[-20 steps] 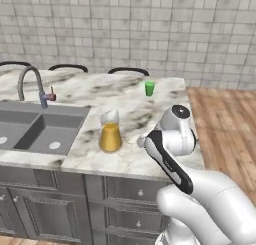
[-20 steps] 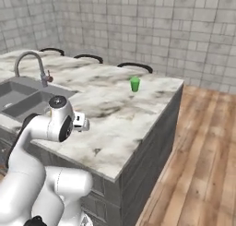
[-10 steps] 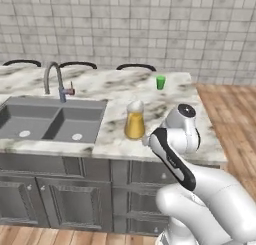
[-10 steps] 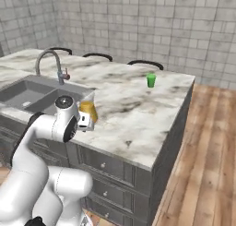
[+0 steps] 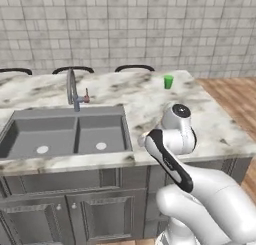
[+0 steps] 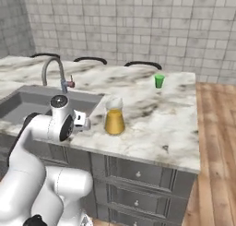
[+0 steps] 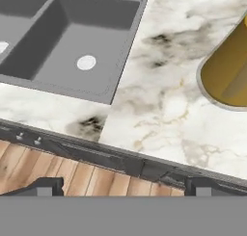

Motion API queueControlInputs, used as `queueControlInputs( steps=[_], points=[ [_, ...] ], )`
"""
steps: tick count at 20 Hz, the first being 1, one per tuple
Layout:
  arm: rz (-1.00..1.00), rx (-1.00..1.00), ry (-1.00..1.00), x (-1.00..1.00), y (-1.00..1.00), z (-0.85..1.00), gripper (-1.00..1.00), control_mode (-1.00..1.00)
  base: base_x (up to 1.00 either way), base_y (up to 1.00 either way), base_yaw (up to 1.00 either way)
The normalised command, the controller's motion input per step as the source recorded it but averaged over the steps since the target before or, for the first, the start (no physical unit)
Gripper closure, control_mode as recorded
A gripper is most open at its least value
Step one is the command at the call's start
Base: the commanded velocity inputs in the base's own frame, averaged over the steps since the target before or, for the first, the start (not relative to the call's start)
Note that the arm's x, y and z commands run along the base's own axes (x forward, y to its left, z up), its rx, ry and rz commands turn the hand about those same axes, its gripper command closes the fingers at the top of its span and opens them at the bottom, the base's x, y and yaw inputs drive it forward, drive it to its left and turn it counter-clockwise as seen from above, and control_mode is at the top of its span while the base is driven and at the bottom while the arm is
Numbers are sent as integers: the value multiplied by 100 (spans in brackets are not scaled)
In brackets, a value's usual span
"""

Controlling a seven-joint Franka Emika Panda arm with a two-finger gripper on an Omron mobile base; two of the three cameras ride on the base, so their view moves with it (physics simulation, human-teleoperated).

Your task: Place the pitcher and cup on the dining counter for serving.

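The pitcher (image 6: 114, 117), a clear glass jug of orange-yellow liquid, stands on the dining counter (image 6: 161, 123) near its front edge, just right of the sink. In the hand view its base (image 7: 226, 71) fills the upper right. The green cup (image 6: 159, 80) sits far back on the marble (image 5: 142, 96), near the rear right corner, also seen as the cup (image 5: 168, 81). My gripper (image 7: 123, 187) hovers off the counter's front edge, left of and below the jug. It is open, its fingertips (image 7: 46, 186) wide apart with nothing between them. In the left base view my arm hides the jug.
A grey double sink (image 5: 65, 134) with a curved faucet (image 5: 73, 89) takes up the counter's left part. Dark chair backs (image 6: 143, 64) line the far side. Dark panelled cabinets (image 6: 138, 183) sit below, and wooden floor (image 6: 216, 165) lies to the right.
The base has driven sideways, so the whole scene slid right in both base views and the sink now sits in front. The arm stays folded, and the jug and cup rest where they were.
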Motion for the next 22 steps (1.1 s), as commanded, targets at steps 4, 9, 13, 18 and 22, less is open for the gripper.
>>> queueControlInputs(
  steps=[4,9,13,18,22],
  points=[
    [0,0,0,0,0,0,-100,100,31,16,-49],
    [-7,0,0,5,0,0,-100,-100,11,0,-33],
    [-25,0,0,25,-3,9,-100,-100,0,0,0],
    [-22,0,2,46,-9,19,-100,-100,0,0,0],
    [-3,1,2,59,-7,13,-100,-100,0,0,0]
  ],
)
